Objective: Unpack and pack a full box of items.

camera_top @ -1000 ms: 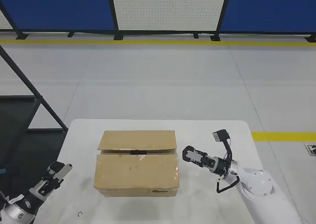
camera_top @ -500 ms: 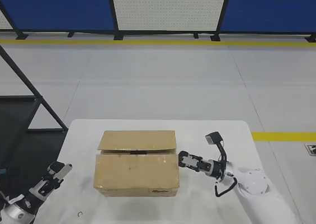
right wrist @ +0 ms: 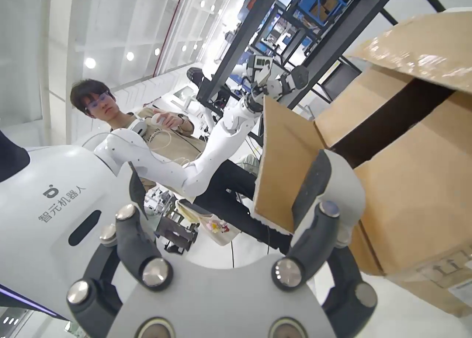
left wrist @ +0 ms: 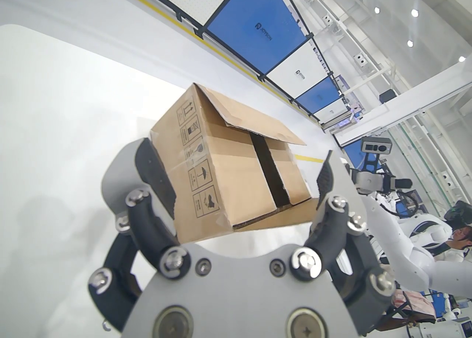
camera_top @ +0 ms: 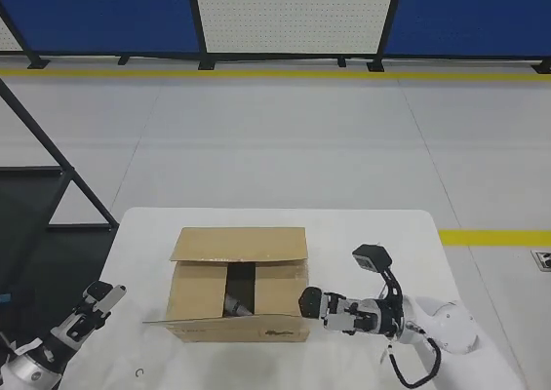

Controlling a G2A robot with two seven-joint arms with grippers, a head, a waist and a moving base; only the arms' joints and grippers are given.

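Okay, white tabletop point(camera_top: 373, 234) under me, and the cardboard box point(camera_top: 197, 291) sits mid-surface, directly ahead of my right end effector point(camera_top: 306, 302). Its near flap point(right wrist: 284, 166) is swung outward toward me and the far flap point(camera_top: 241, 244) is tilted up at the back. A dark gap point(camera_top: 241, 288) runs between the inner flaps. The right end effector is released, fingers spread wide, with one pad point(right wrist: 313, 184) touching the near flap's edge and nothing clamped. The left end effector point(camera_top: 102, 295) is released too, high over the tabletop, with the box well ahead of its fingertips.
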